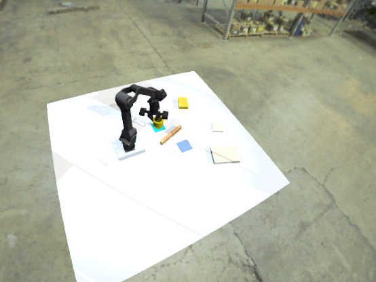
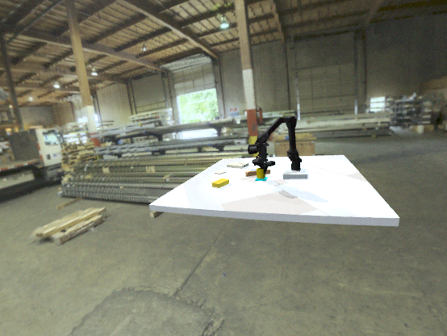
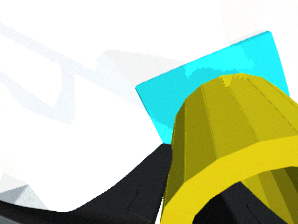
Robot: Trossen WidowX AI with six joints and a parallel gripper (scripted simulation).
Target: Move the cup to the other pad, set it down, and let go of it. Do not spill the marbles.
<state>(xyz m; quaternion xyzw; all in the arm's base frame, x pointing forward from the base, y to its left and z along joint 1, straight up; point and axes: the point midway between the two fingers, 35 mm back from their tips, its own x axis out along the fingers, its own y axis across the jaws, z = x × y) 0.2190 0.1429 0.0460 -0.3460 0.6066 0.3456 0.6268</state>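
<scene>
The yellow cup is upright over the cyan pad. Its base is at the pad or just above it; I cannot tell if they touch. My gripper is shut on the cup's wall, with one dark finger outside and dark finger parts showing through the mouth in the wrist view. The blue pad lies apart, beyond the wooden bar. The marbles are not visible.
The orange-brown wooden bar lies between the two pads. A yellow block, a small beige tile and a larger beige slab are also on the white table top.
</scene>
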